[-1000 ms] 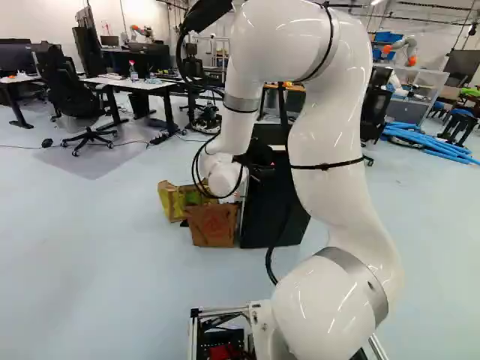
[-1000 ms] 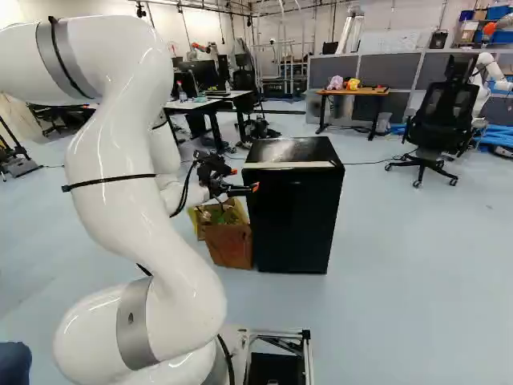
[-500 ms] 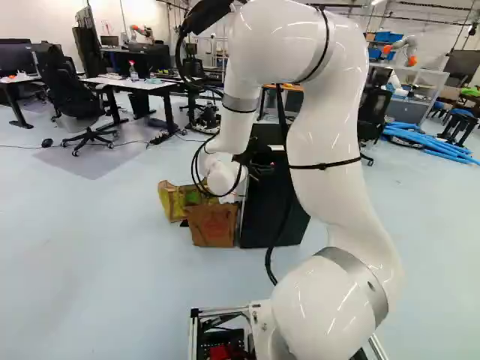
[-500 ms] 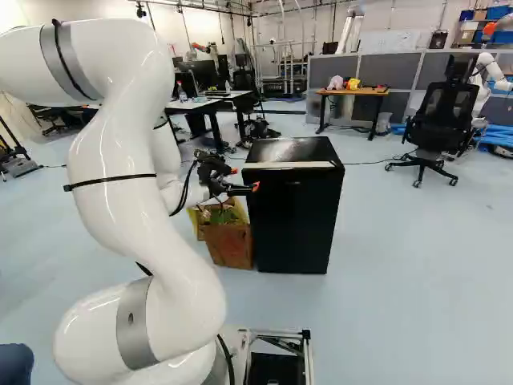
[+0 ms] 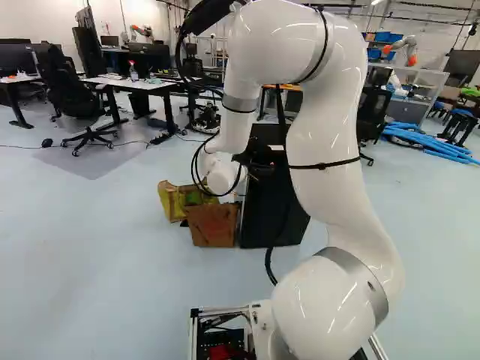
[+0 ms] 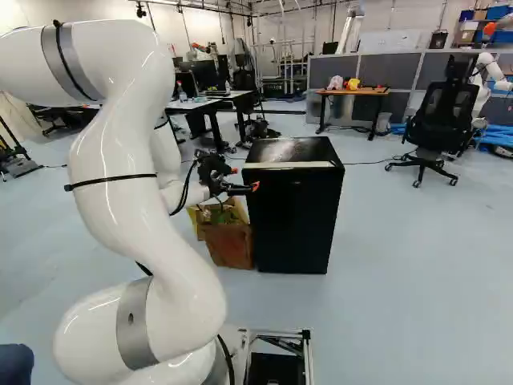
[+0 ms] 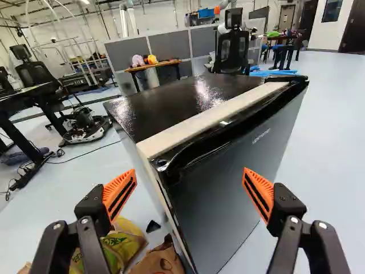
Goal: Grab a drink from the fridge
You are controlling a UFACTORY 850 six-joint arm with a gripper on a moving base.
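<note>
The arm arches forward, its tool spread wide and empty near the fridge

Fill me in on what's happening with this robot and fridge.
A white robot arm has its end effector open near the black mini fridge, gripping nothing. The fridge door looks closed, so the drink apparently has yet to be fetched. A brown bag stands beside the fridge.

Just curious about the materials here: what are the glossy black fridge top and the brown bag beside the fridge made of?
The glossy black fridge top could be painted metal or plastic, given its bright reflections. The brown bag looks like matte paper, judging by its creases.
</note>
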